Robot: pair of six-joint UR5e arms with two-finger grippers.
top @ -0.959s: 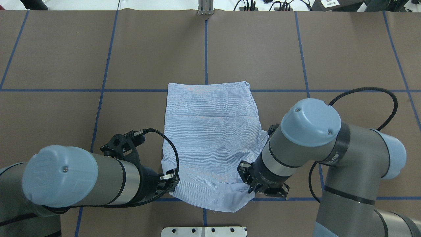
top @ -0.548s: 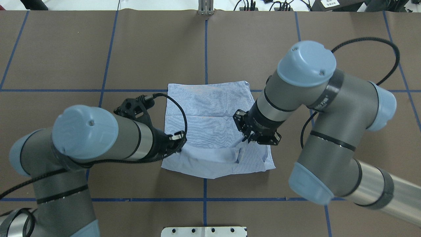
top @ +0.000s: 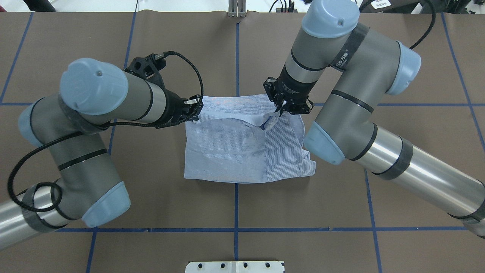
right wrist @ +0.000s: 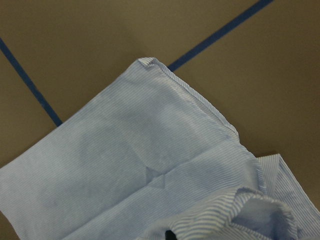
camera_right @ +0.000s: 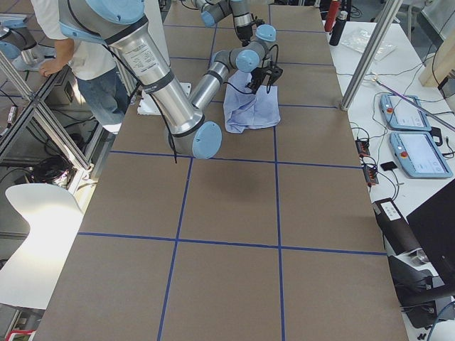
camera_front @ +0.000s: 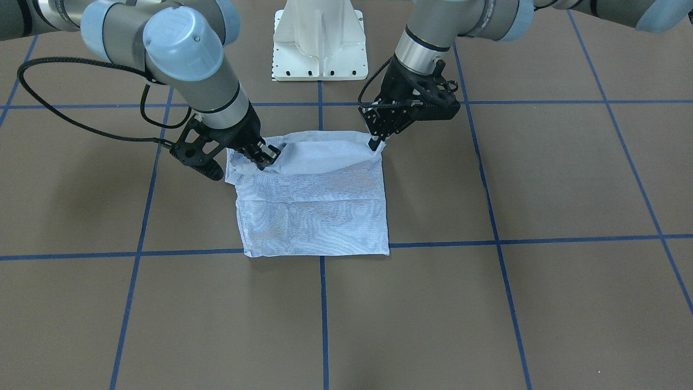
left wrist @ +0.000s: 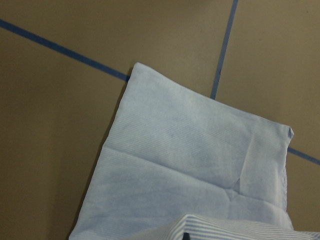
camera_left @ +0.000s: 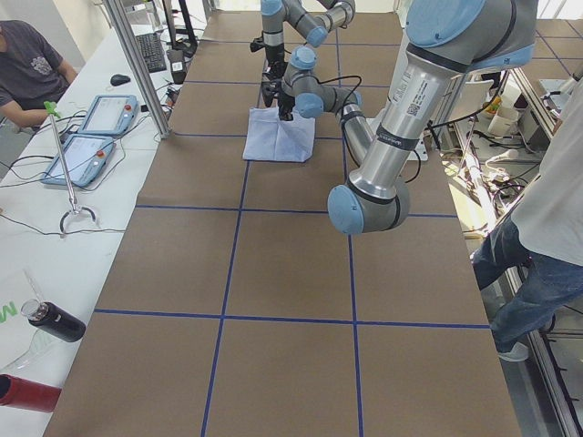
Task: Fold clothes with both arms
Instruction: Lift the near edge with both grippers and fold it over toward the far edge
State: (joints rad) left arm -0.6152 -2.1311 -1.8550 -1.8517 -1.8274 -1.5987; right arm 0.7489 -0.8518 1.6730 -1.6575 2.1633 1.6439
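Note:
The clothes, a light blue and white fine-striped shirt (top: 227, 151), lie folded flat at the table's middle, also seen in the front-facing view (camera_front: 319, 211). Its near part is doubled over toward the far edge. My left gripper (top: 195, 112) is shut on the carried edge's left corner, just above the shirt's far left corner. My right gripper (top: 280, 110) is shut on a bunched fold of the same edge near the far right corner. In the front-facing view the left gripper (camera_front: 374, 143) is on the right, the right gripper (camera_front: 265, 160) on the left. Both wrist views look down on the lower layer (left wrist: 190, 160) (right wrist: 125, 165).
Blue tape lines (top: 235, 229) grid the brown table. The white pedestal base (camera_front: 319, 54) stands at the robot's edge. People (camera_left: 547, 209) (camera_right: 85, 64) stand beside the table, and teach pendants (camera_left: 91, 137) lie on a side bench.
Both grippers have travelled from the table's near side to the shirt's far edge, carrying the near hem with them. The shirt is now doubled over and shorter.

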